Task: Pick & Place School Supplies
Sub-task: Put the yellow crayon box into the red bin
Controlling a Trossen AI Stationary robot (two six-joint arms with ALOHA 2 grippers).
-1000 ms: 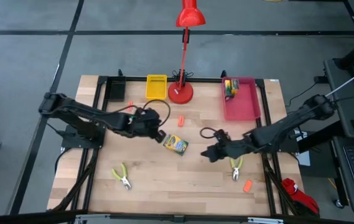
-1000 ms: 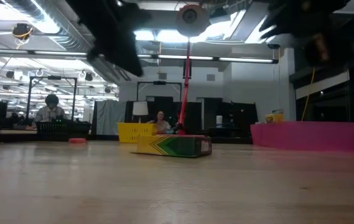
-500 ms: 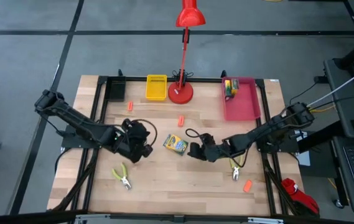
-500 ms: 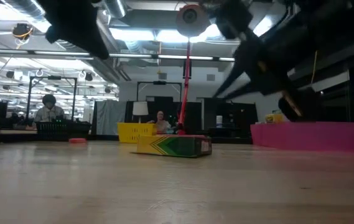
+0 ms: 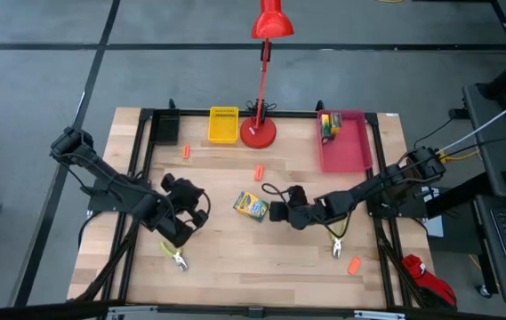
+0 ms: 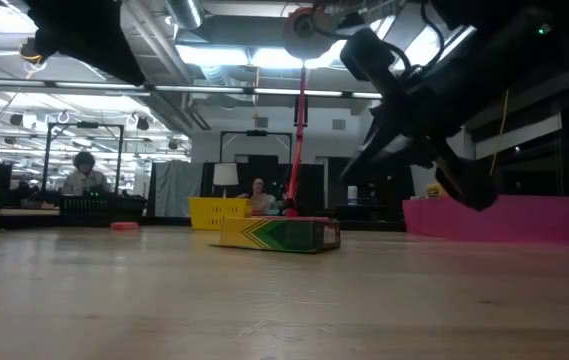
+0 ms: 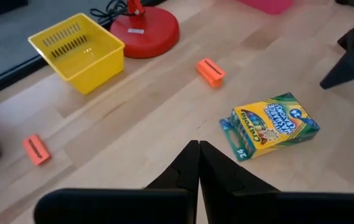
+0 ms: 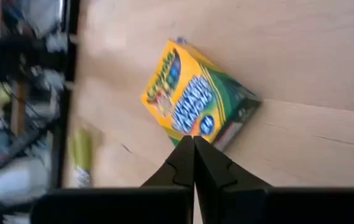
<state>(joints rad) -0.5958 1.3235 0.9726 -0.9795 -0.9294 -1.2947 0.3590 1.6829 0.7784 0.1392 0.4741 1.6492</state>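
Observation:
A yellow-and-green crayon box (image 5: 251, 206) lies flat on the wooden table near its middle, also seen in the low view (image 6: 279, 233). My right gripper (image 5: 273, 212) is shut, its tips right beside the box's right end (image 8: 192, 140). My left gripper (image 5: 201, 204) is shut and empty, left of the box and pointing toward it (image 7: 195, 148). Two pliers with lime-green handles lie on the table, one (image 5: 174, 253) near the left arm and one (image 5: 335, 242) under the right arm. Orange pieces (image 5: 258, 171) (image 5: 185, 152) (image 5: 353, 265) lie scattered. My right gripper slants down from the table's right toward the crayon box's right end (image 8: 226, 127) with shut fingers. I cannot tell whether its tips touch the box. The box lies flat on the table.
Along the far edge stand a black tray (image 5: 165, 131), a yellow basket (image 5: 223, 124), the red lamp's base (image 5: 258, 133) and a pink tray (image 5: 350, 151) holding more crayon boxes (image 5: 328, 124). Bare wood lies between the two arms toward the near edge.
My left gripper has drawn back from the crayon box toward the table's left and near edge. My right gripper has come down and moved left, up to the box's right end. The box has stayed where it was.

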